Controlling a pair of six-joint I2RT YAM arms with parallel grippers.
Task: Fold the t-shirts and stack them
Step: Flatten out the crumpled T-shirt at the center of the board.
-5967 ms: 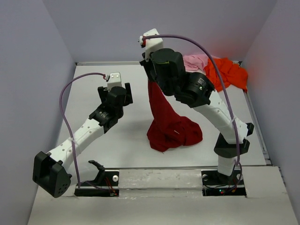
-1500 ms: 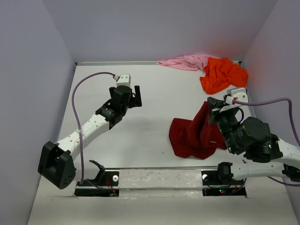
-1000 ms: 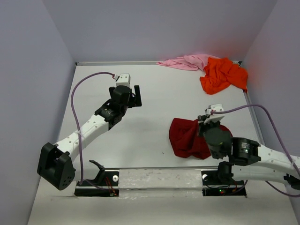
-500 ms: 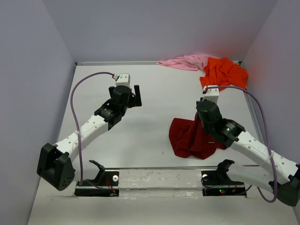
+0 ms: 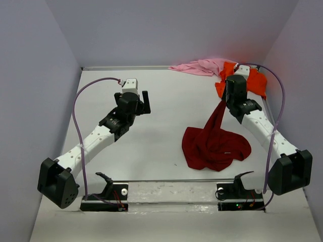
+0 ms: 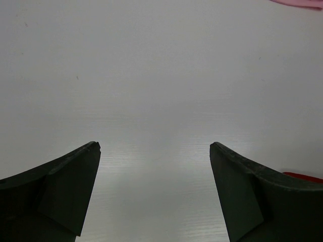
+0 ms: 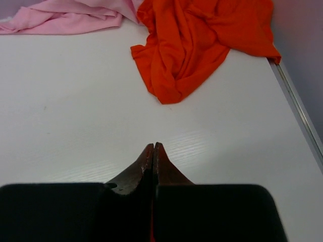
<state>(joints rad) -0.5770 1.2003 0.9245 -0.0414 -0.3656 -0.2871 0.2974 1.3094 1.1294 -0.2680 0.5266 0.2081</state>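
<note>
While the right gripper's (image 5: 225, 103) closed fingers pinch the crimson t-shirt (image 5: 214, 143), its bulk heaped behind them, the left gripper (image 6: 154, 146) gapes empty, and the orange t-shirt (image 7: 202, 40) and pink t-shirt (image 7: 65, 20) lie crumpled ahead, none folded yet.

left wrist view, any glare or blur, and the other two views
Left wrist: soft glare band on the table, left gripper dark, slightly soft. Right wrist: orange t-shirt sharp, right gripper in shadow. Top external: even light, orange glow on the right wall.

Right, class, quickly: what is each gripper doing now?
Left gripper: open, holding nothing.
Right gripper: shut on the dark red t-shirt.
</note>
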